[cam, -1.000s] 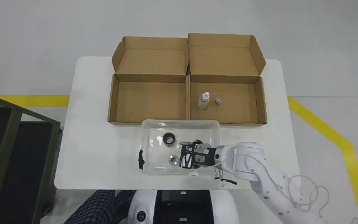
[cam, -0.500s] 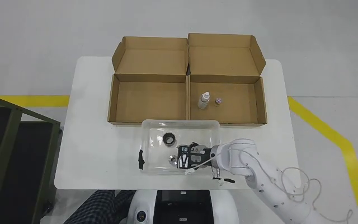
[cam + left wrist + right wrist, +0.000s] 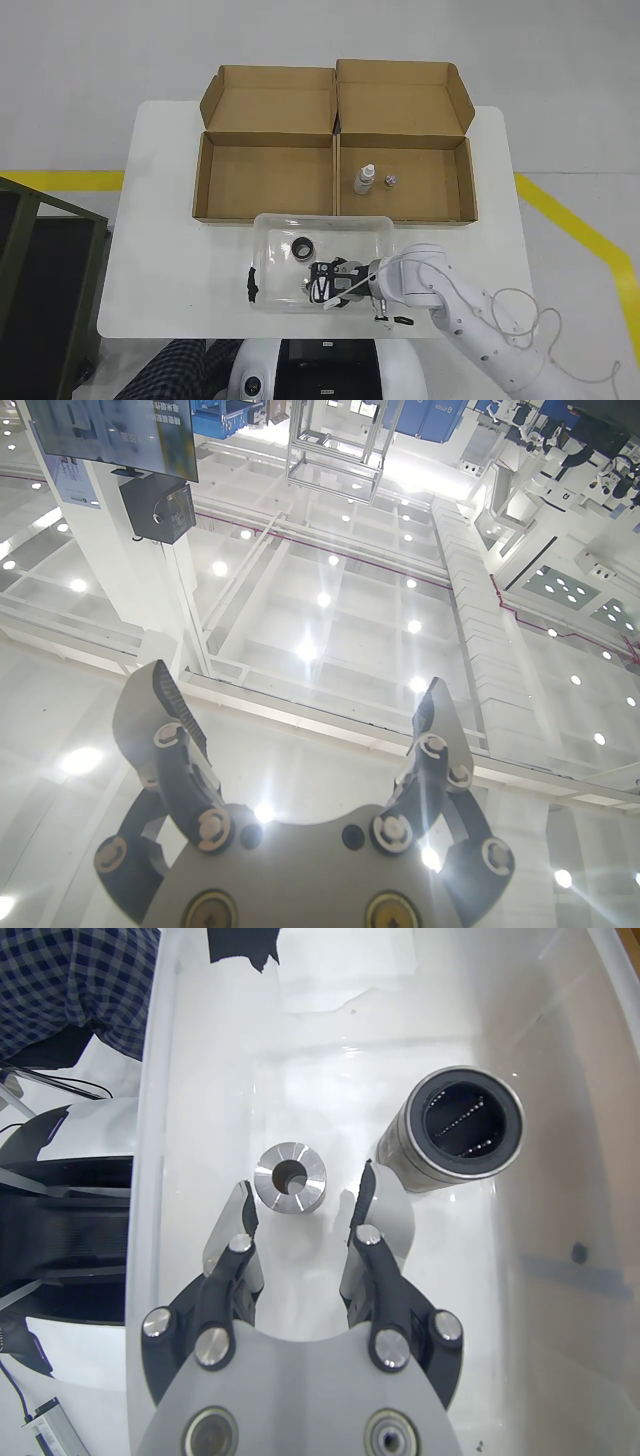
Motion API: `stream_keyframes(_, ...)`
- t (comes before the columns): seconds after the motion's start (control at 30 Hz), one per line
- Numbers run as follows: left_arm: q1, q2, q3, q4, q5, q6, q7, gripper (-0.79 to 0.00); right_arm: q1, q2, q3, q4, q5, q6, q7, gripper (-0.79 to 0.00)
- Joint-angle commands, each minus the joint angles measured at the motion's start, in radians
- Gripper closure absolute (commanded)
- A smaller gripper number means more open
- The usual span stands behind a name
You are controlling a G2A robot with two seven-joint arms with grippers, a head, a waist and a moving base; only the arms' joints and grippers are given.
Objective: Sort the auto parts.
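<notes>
- The white tabletop [image 3: 160, 250] holds everything.
- Two brown boxes sit open side by side at the far part. The left box [image 3: 265, 180] and the right box [image 3: 430, 185] touch each other.
- A clear bin [image 3: 320, 217] sits just near of the boxes, in the middle.
- The right gripper [image 3: 306, 1183] is low inside the bin, at its near side. Its jaws are partly open, with one tip on each side of the small metal ring [image 3: 290, 1178]. They are not squeezing it.
- The left gripper [image 3: 296, 675] points up at the ceiling. Its jaws are wide open and hold nothing.
- A big round metal tube [image 3: 450, 1138] with a black rim lies in the bin, just beyond the small ring.
- A white bottle [image 3: 366, 179] stands in the right box, near its left side.
- A tiny part [image 3: 391, 181] lies just right of the bottle.
</notes>
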Motion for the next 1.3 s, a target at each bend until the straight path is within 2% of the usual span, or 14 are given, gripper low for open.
stream_keyframes(0.0, 0.000, 0.000, 0.000, 0.000, 0.000, 0.000, 0.000, -0.785, 0.005, -0.002, -0.007, 0.005, 0.003, 0.002, -0.001, -0.369)
stream_keyframes(0.43, 0.000, 0.000, 0.000, 0.000, 0.000, 0.000, 0.000, -0.785, 0.046, -0.018, -0.053, 0.052, 0.010, 0.015, -0.012, -0.366)
stream_keyframes(0.57, 0.000, 0.000, 0.000, 0.000, 0.000, 0.000, 0.000, -0.785, 0.058, -0.023, -0.064, 0.071, 0.017, 0.019, -0.014, -0.336)
stream_keyframes(0.7, 0.000, 0.000, 0.000, 0.000, 0.000, 0.000, 0.000, -0.785, 0.069, -0.026, -0.073, 0.084, 0.024, 0.014, -0.017, -0.249)
stream_keyframes(0.77, 0.000, 0.000, 0.000, 0.000, 0.000, 0.000, 0.000, -0.785, 0.073, -0.028, -0.077, 0.086, 0.023, 0.008, -0.022, -0.157)
stream_keyframes(0.83, 0.000, 0.000, 0.000, 0.000, 0.000, 0.000, 0.000, -0.785, 0.074, -0.028, -0.079, 0.085, 0.018, 0.006, -0.027, -0.028)
stream_keyframes(0.87, 0.000, 0.000, 0.000, 0.000, 0.000, 0.000, 0.000, -0.785, 0.074, -0.028, -0.079, 0.084, 0.014, 0.004, -0.029, 0.000)
stream_keyframes(1.27, 0.000, 0.000, 0.000, 0.000, 0.000, 0.000, 0.000, -0.785, 0.036, -0.002, -0.007, 0.000, -0.008, -0.015, -0.045, 0.000)
